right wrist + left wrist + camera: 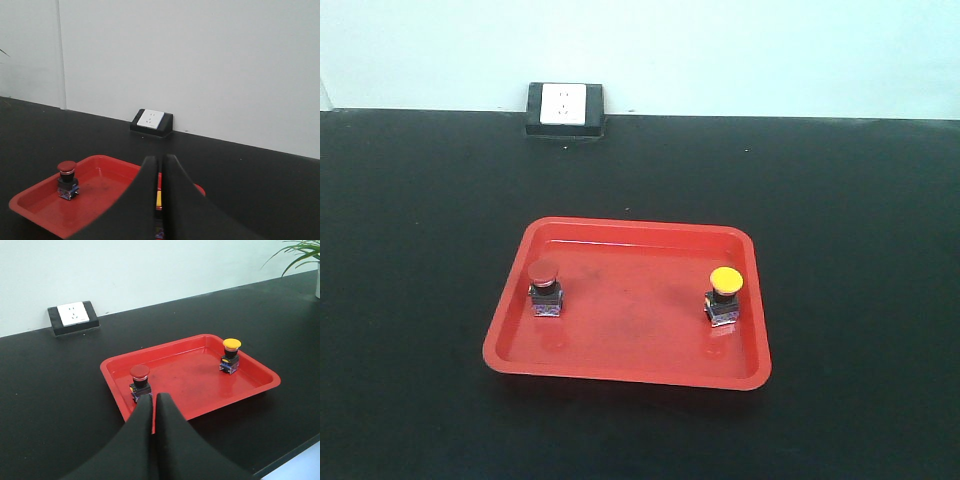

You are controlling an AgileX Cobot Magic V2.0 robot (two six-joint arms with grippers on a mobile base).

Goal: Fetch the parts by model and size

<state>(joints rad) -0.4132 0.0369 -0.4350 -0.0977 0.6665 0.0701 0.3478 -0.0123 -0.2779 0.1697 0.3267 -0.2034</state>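
Black counter [420, 300] runs to a pale wall, a white socket block [565, 108] at its back edge. Red tray [630, 372] holds the red-capped switch [545, 287] by its left rim, the yellow-capped switch [724, 296] by its right. Left claw [153, 401] and right claw [161, 165] are both closed, empty.

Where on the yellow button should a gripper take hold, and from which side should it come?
Probably grip the dark square base of the yellow button, just under the cap. Its flat sides suit the pads, while the rounded cap overhangs and looks likely to slip. The button stands upright in the red tray, apart from the red button but near the right wall, so come down from above.
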